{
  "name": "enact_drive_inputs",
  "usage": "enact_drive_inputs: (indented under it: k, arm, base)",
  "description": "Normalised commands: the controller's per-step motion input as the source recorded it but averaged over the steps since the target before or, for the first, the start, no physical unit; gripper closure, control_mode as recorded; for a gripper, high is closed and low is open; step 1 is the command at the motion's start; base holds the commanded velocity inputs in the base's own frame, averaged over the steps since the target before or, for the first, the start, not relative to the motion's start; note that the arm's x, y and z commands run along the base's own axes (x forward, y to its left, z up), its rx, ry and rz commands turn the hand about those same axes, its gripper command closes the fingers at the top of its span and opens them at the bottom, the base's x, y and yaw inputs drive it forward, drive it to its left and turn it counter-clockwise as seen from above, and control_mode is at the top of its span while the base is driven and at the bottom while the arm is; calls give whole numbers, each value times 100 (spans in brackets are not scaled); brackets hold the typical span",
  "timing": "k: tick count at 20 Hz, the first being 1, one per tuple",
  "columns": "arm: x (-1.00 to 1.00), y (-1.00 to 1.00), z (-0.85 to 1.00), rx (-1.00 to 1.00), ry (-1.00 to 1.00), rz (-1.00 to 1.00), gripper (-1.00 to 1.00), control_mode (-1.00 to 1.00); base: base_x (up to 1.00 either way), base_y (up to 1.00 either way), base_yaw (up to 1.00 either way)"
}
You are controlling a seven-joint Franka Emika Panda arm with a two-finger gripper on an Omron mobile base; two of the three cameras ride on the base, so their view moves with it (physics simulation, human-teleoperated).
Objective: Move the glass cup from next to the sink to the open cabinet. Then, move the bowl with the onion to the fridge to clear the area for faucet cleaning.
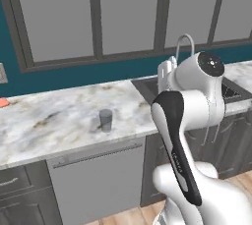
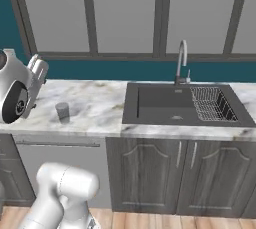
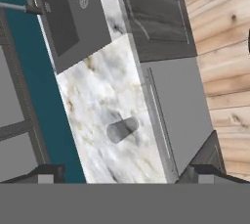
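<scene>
Writing of any kind cannot be read anywhere in these pictures; no label or brand shows on the counter, the cupboards or the cup.

Going from left to right in the right base view: the gripper (image 2: 41, 70) hangs above the left end of the marble counter (image 2: 95, 105), next to the arm's big white joint. In the hand view its two dark finger tips (image 3: 46, 173) stand far apart at the bottom corners, spread wide with nothing between them.

Next comes the glass cup (image 2: 62, 111), a small grey see-through tumbler standing upright on the counter near its front edge, well apart from the gripper and left of the sink (image 2: 170, 104). Nothing can be seen inside it. In the left base view the same cup (image 1: 105, 120) stands alone on the marble, and in the hand view the cup (image 3: 122, 129) appears between the two finger tips but farther off, on the stone above a plain grey panel (image 3: 178, 110).

Right of the cup lies the dark sink, a sunken basin with a round drain; the main part of the basin holds nothing, and a wire rack (image 2: 212, 104) sits in its right side. The silver faucet (image 2: 182, 60) rises behind the basin, near its middle, with its spout arching high.
</scene>
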Motion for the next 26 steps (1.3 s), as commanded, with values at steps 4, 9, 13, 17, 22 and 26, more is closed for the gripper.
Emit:
enact_drive_inputs:
  k: [4,9,13,17,22,26]
  arm:
    - [0,0,0,0,0,0,-100,100]
    - [0,0,0,0,0,0,-100,100]
    - [0,0,0,0,0,0,-100,100]
    - [0,0,0,0,0,0,-100,100]
    - [6,-47,-38,16,16,27,-100,-100]
    - [1,-48,-78,31,28,45,-100,-100]
  base:
    - [60,-15,1]
    - [63,0,0]
    - [53,-11,4]
    - [44,-27,24]
    - [10,-1,5]
    - [0,0,0]
